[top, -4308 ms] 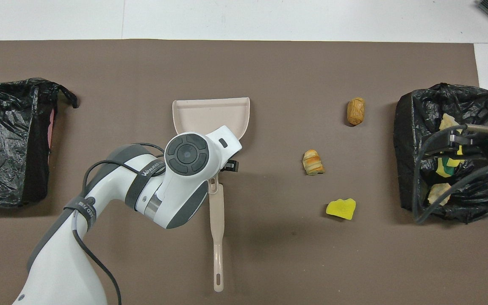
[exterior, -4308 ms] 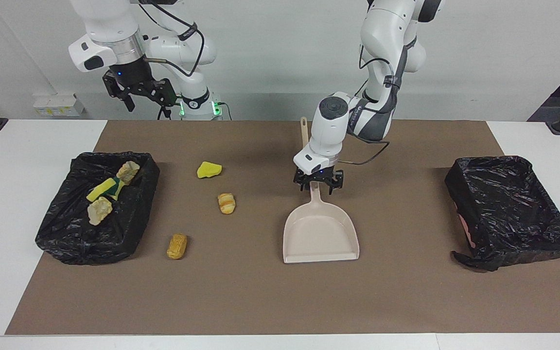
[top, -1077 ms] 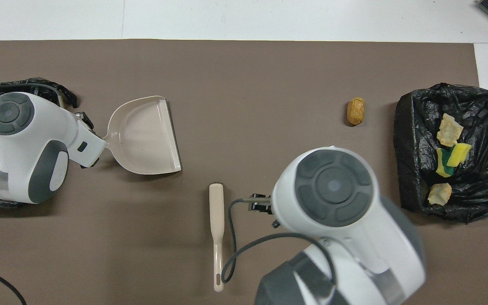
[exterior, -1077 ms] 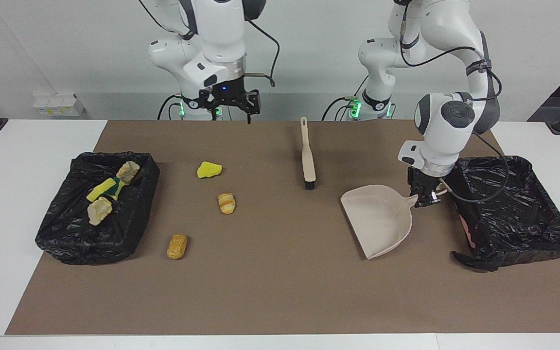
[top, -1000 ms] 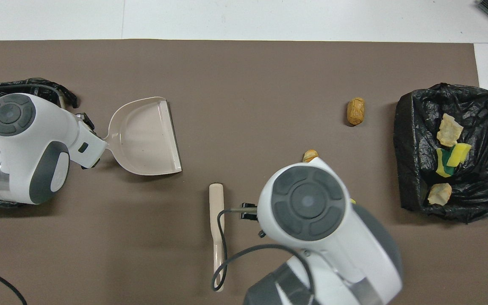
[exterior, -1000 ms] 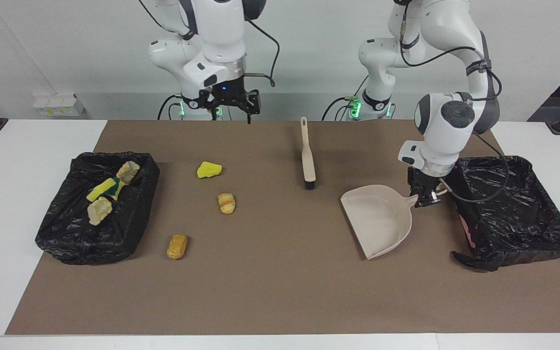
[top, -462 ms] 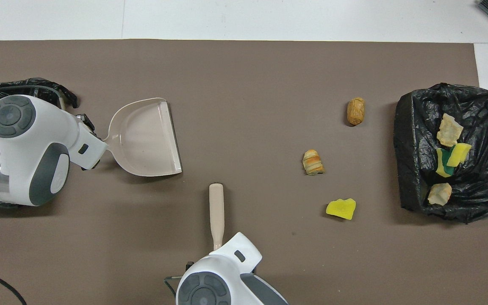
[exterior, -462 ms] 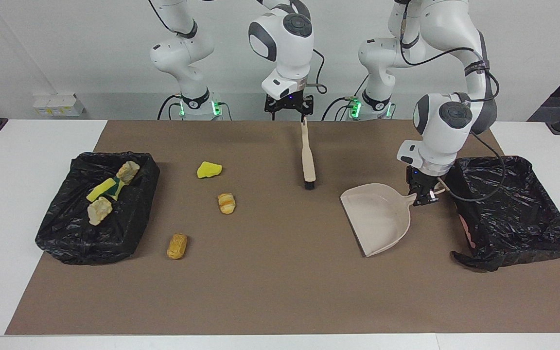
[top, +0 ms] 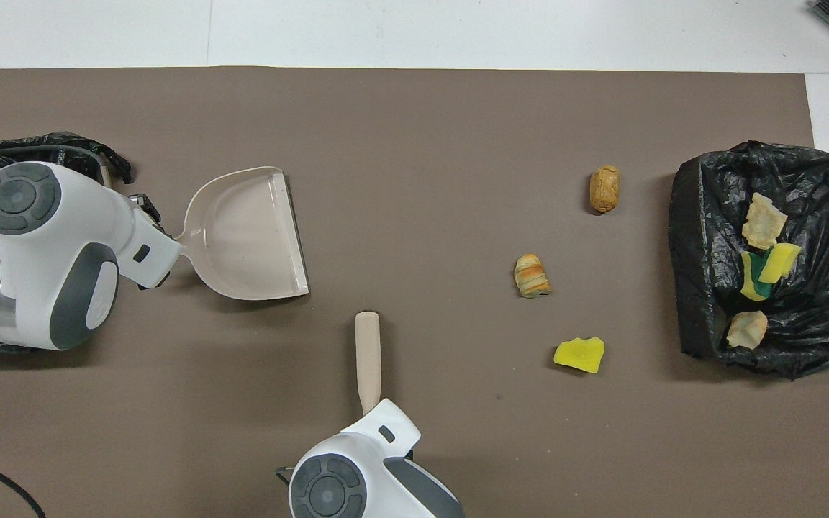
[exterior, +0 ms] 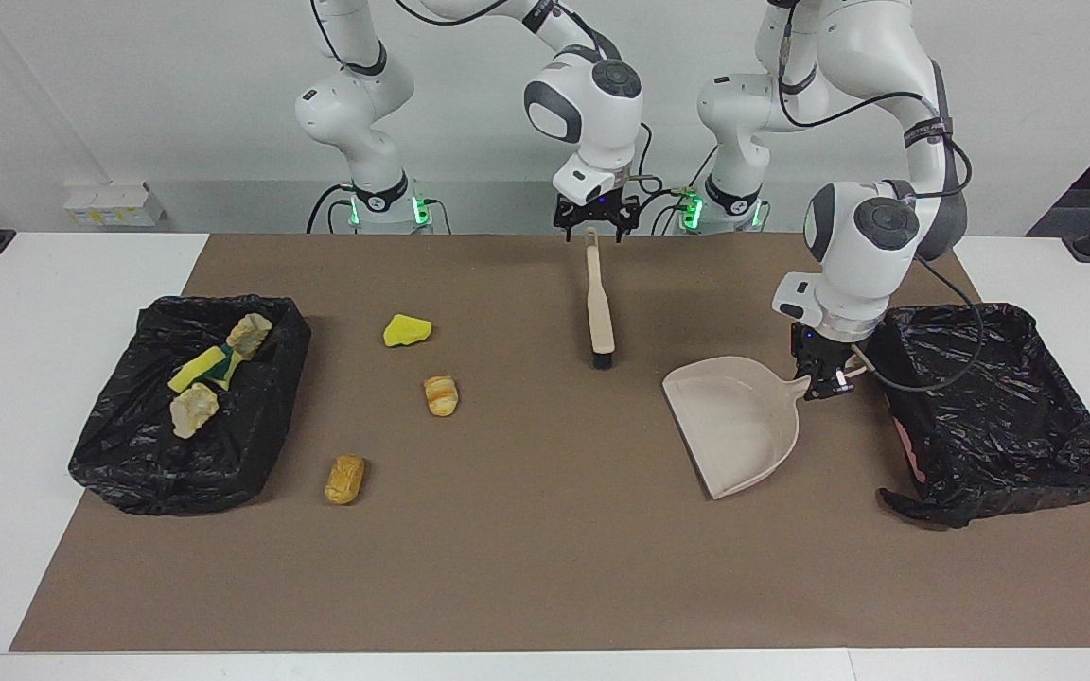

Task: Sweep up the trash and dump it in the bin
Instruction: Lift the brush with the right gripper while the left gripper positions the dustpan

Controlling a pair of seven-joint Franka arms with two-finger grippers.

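Three scraps of trash lie on the brown mat: a yellow sponge piece (exterior: 407, 330) (top: 580, 354), a striped bread chunk (exterior: 441, 395) (top: 532, 275) and a tan roll (exterior: 344, 479) (top: 604, 188). Three more scraps (exterior: 195, 378) lie in the black-lined bin (exterior: 129, 463) at the right arm's end. My left gripper (exterior: 827, 386) is shut on the handle of the beige dustpan (exterior: 739, 426) (top: 242, 234), beside the other bin (exterior: 999, 416). My right gripper (exterior: 593, 230) is open, just over the handle end of the brush (exterior: 599, 303) (top: 368, 352), which lies mid-mat.
The bin at the left arm's end holds no scraps and also shows partly in the overhead view (top: 91, 147). The dustpan's open mouth faces the middle of the mat. White table (exterior: 34, 284) borders the mat on three sides.
My right gripper has swung from high over the bin with scraps to over the brush handle's end. Earlier, my left gripper carried the dustpan from mid-mat to beside the empty bin; it is still now.
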